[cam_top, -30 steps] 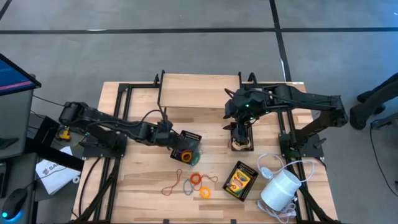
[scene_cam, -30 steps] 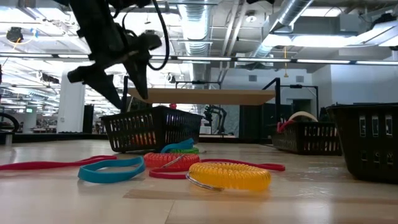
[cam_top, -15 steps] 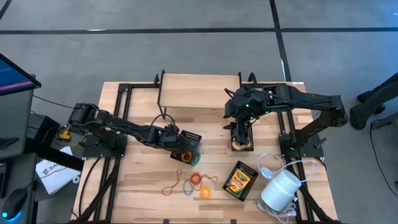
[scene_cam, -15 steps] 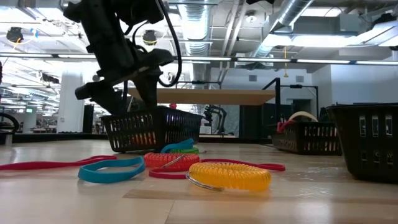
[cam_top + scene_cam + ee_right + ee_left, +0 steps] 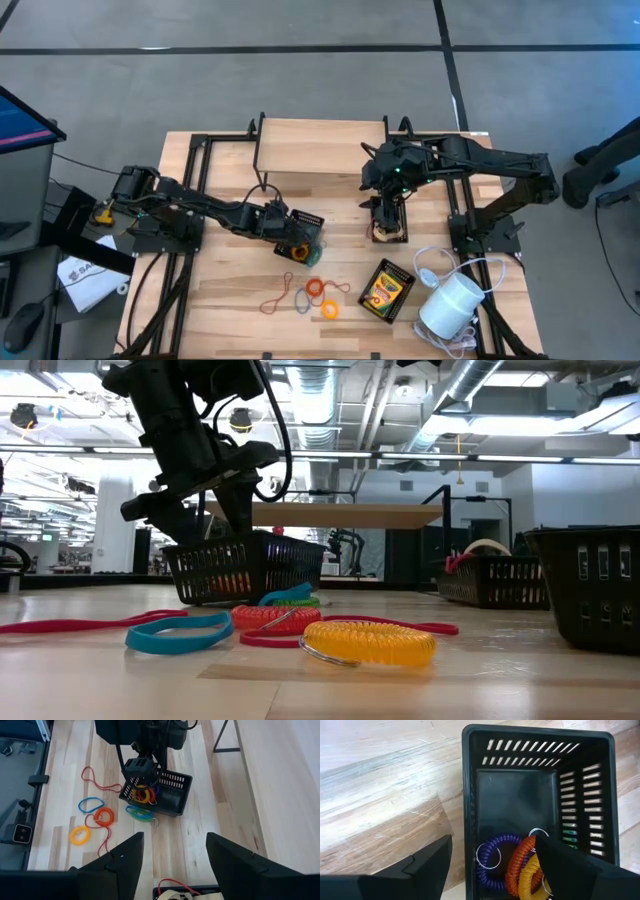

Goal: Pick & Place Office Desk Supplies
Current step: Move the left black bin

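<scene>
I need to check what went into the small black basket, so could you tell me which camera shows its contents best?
The left wrist view: it looks straight into the basket, showing purple, orange and yellow coil loops. The high and right wrist views show it small; the low view shows only its side wall.

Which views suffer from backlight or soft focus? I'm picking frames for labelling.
Low view: bright ceiling lights leave the left gripper and black mesh basket dark silhouettes; the yellow coiled loop up front looks soft. Left wrist view: evenly lit, purple coil sharp in the basket. High view: flat, even light.
</scene>
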You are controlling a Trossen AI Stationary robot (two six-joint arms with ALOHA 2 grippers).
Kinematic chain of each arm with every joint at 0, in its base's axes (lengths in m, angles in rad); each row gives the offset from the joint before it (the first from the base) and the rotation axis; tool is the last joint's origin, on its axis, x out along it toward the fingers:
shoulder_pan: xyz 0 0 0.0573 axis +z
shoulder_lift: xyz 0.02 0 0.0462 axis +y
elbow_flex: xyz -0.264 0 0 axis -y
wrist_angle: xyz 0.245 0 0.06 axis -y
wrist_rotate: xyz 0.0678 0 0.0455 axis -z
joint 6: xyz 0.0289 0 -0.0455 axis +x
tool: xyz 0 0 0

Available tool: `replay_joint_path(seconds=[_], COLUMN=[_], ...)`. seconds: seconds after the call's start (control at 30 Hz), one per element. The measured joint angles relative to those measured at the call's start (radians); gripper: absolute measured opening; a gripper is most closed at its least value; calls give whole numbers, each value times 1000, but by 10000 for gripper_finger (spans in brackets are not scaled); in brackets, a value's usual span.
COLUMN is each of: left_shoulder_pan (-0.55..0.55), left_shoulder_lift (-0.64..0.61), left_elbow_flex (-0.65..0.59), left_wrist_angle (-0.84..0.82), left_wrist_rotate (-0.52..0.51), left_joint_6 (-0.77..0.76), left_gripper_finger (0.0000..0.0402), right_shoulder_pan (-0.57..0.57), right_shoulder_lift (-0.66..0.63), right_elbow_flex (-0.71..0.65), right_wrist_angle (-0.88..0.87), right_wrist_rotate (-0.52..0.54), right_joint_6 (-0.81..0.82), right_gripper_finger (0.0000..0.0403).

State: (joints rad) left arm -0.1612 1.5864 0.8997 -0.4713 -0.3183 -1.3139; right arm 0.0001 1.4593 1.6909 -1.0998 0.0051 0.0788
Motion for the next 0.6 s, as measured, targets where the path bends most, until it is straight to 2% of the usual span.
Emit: replay_joint_path(seconds=[0.6], left_shoulder_pan=[0], left_shoulder_lift=[-1], left_elbow_flex=[0], left_wrist_angle=[-21], left_wrist_rotate=[-16], left_joint_6=[0], left_gripper_finger=[280], right_shoulder_pan=[28], right_shoulder_lift=[0], right_elbow_flex=[0], right_wrist_angle=[-1], right_wrist_rotate=[0], right_joint_6=[1], right_gripper_finger=[211])
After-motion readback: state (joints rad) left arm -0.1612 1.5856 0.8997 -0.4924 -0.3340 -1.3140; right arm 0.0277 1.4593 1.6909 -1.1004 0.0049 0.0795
